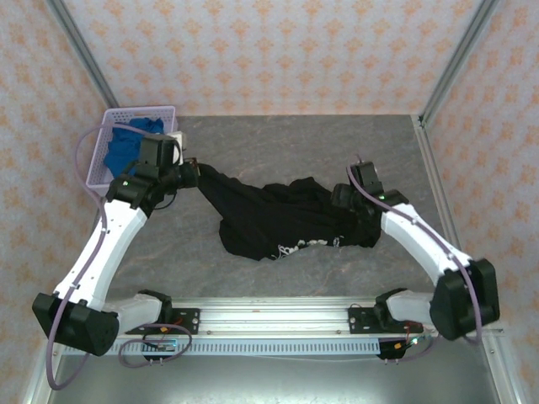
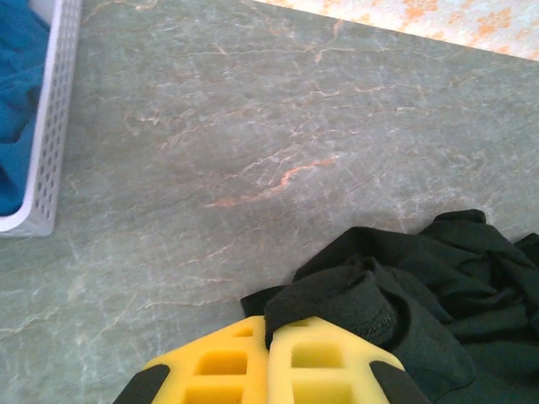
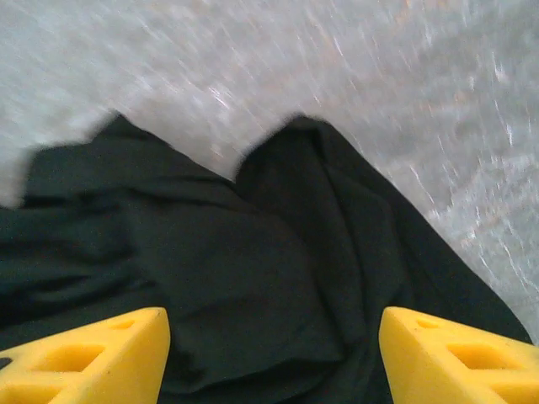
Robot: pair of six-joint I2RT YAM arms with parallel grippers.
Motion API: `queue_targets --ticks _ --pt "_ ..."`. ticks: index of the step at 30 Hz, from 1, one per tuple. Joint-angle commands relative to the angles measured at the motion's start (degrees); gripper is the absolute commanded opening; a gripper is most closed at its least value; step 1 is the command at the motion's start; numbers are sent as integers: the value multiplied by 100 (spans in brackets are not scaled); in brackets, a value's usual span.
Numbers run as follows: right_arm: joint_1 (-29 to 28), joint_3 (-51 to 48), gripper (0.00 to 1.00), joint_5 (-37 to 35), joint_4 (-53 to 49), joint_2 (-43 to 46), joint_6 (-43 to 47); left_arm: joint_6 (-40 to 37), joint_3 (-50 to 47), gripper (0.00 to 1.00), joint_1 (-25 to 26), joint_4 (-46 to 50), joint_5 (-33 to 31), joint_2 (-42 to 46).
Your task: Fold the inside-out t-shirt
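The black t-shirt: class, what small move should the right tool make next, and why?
Probably lower the right tool and close it on the t-shirt beneath: it stands wide open over bunched fabric, while the left tool pinches the shirt's other end.

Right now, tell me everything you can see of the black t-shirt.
The black t-shirt is soft, matte fabric, crumpled in a loose heap on the grey marbled table, between the arms. Small white print shows near its near edge. One corner is drawn taut leftward, where the left claw is shut on a stitched hem. The right claw hangs open over its right end, not pinching it.
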State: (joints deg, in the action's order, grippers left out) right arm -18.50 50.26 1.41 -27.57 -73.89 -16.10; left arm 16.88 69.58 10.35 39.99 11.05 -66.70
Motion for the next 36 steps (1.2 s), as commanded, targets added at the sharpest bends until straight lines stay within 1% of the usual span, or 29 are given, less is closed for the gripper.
queue_targets --ticks 1,4,8,11,16,22,24,25,26,27,28,29,31,33,36 --pt "315 44 67 -108 197 -305 -205 18 202 0 -204 244 -149 278" --pt "464 216 67 32 481 -727 -205 -2 240 0 -360 221 63 341" --pt "573 629 67 -127 525 -1459 -113 -30 364 0 -513 218 379 372" --pt "686 916 64 -44 479 -1951 -71 -54 489 0 -578 229 448 361" --pt "708 1280 61 -158 348 -2612 23 -41 625 0 -625 212 580 313" --pt "724 1923 53 281 146 -3378 146 -37 640 0 -631 196 667 270" --pt "730 2119 47 383 21 -3613 184 -39 627 0 -631 185 669 267" --pt "720 2167 40 384 -2 -3669 197 -45 627 0 -641 185 650 269" --pt "724 2188 29 380 -4 -3704 210 -53 631 0 -644 193 629 271" --pt "739 2174 19 327 4 -3675 204 -54 651 0 -655 215 588 265" --pt "764 2132 12 276 18 -3608 205 -53 668 0 -690 237 569 271" --pt "821 2071 8 208 49 -3476 201 -51 704 0 -752 264 554 279" --pt "949 1886 3 87 132 -3007 171 -28 788 0 -894 307 563 301" --pt "1121 1696 0 -40 181 -2347 155 -19 926 0 -1045 334 621 344" --pt "1234 1496 0 -283 115 -1433 168 -1 1222 0 -1187 388 687 373"
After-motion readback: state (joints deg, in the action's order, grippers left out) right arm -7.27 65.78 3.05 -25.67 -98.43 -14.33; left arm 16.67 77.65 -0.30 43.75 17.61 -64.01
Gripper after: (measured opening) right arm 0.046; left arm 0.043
